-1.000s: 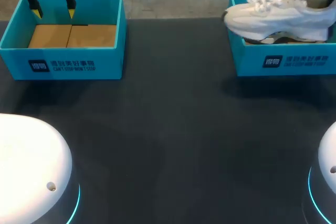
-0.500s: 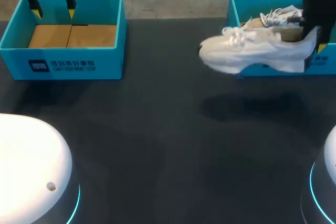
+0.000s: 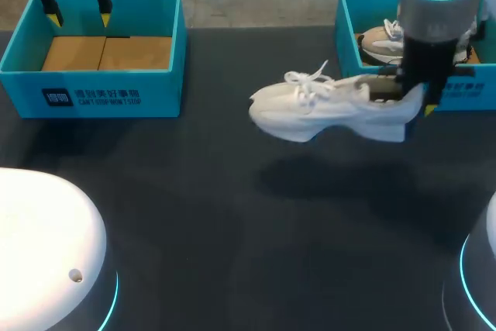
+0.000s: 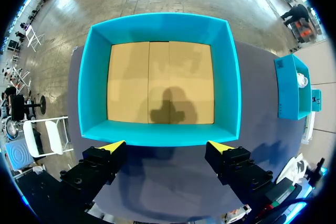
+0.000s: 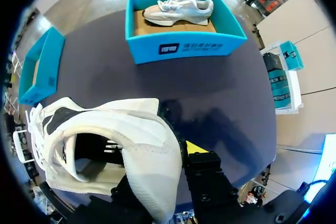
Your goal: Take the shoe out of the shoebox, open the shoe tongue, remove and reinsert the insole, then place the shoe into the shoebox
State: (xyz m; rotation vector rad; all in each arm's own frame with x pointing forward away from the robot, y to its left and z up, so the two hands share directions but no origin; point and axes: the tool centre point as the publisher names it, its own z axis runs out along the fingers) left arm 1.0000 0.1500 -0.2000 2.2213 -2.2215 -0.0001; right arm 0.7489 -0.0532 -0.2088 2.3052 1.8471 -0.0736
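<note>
Dark bench (image 3: 232, 215), centre frame: my right end effector (image 3: 412, 97) is clamped on the heel of the white shoe (image 3: 325, 110). The shoe hangs clear of the surface with its toe pointing toward frame left. It is just in front of the right shoebox (image 3: 465, 91) at upper right, where a second shoe (image 3: 380, 40) lies. At upper left my left end effector (image 3: 77, 5) hangs over the far wall of the left shoebox (image 3: 93, 94), fingers spread wide and holding nothing.

The grip takes the heel alone, so the weight of the long toe could pivot the shoe downward or pull it out of my fingers. If the toe meets the bench first, the shoe may land skewed or roll onto its side, which would make the tongue awkward to reach. The loose laces (image 3: 304, 79) could snag.

Both boxes carry a black logo and lines of dark print on their front walls; I do not read them out.
</note>
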